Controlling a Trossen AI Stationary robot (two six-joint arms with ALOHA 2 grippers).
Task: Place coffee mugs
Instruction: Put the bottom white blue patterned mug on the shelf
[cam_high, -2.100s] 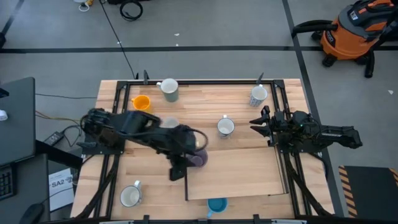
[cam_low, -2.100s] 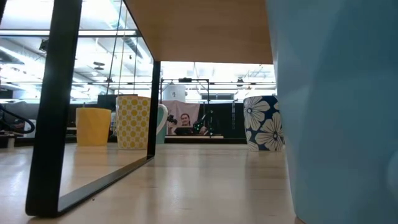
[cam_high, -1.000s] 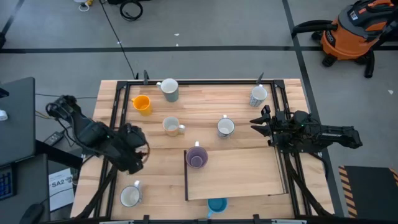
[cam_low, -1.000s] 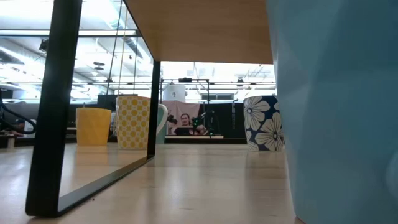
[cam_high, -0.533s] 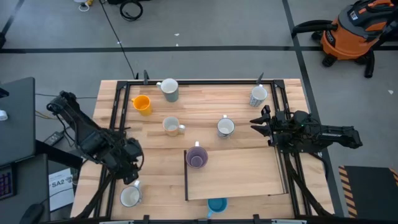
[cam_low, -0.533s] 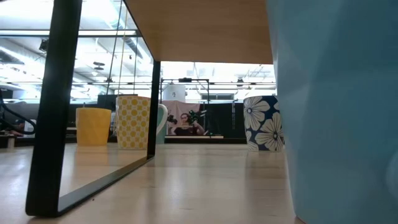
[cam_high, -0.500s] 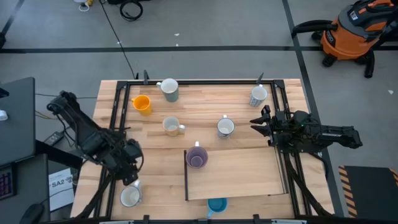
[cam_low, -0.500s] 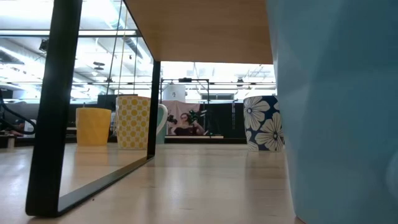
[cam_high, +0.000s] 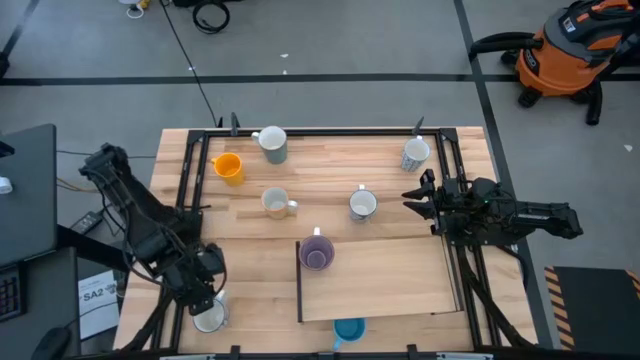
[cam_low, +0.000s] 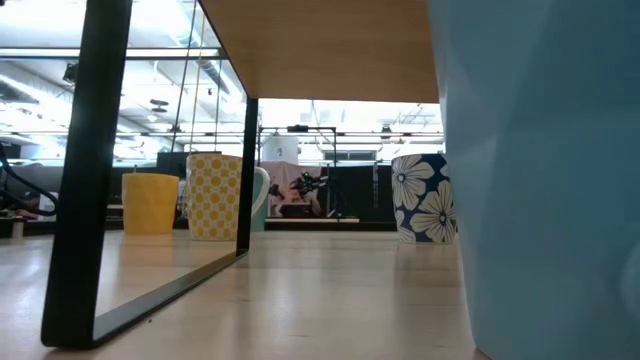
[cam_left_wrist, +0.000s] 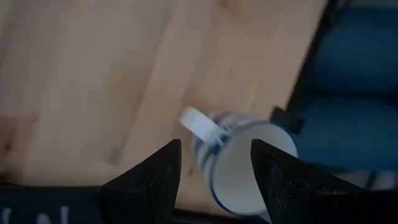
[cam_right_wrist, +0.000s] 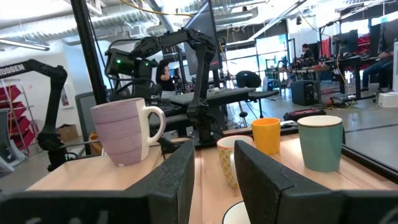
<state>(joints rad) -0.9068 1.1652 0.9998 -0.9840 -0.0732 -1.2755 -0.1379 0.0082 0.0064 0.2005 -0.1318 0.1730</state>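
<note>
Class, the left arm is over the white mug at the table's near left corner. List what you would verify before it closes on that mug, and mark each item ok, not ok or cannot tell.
1. Left end effector open: ok, fingers spread.
2. White mug between the fingers: ok in the left wrist view, rim and handle lie in the gap.
3. Mug upright: ok, its opening faces up in the high view.
4. Fingers low enough to grip: cannot tell.
5. Raised wooden board has room: ok, only the purple mug sits at its corner.
6. Right end effector out of the way: ok, at the table's right edge.
</note>
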